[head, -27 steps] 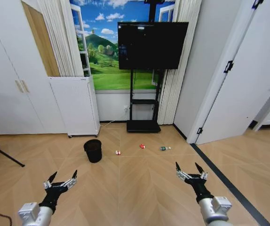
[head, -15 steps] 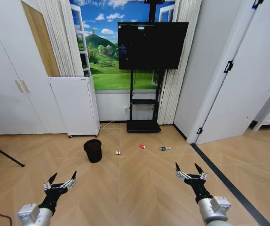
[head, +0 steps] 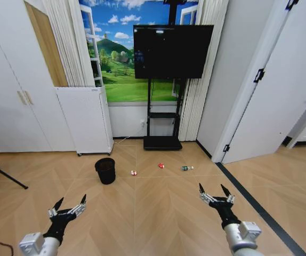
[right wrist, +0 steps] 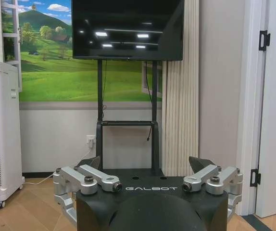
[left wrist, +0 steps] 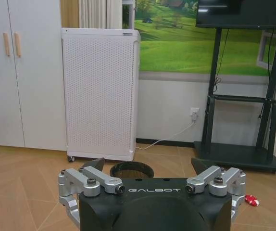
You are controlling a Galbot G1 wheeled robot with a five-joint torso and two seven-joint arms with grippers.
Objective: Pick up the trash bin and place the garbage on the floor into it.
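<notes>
The trash bin [head: 105, 170], a small black mesh basket, stands upright on the wood floor ahead and slightly left. The garbage lies to its right in a loose row: a red-and-white piece [head: 134, 173], a red piece [head: 161, 165] and a small bottle with a green label [head: 186, 168]. My left gripper [head: 71, 200] hangs open low at the left, well short of the bin. My right gripper [head: 212, 189] hangs open low at the right, empty. In the left wrist view the bin's rim [left wrist: 131, 169] shows beyond the open left gripper [left wrist: 148, 164], with a red piece [left wrist: 251, 200] off to the side.
A TV on a black stand [head: 163, 142] and a white perforated appliance on wheels [head: 86, 122] stand against the far wall. White cabinets [head: 9, 101] line the left; a white door [head: 270, 96] is on the right. A tripod leg [head: 3, 173] reaches in from the left.
My left gripper has sunk very slightly. The bin, the garbage and my right gripper stay where they were.
</notes>
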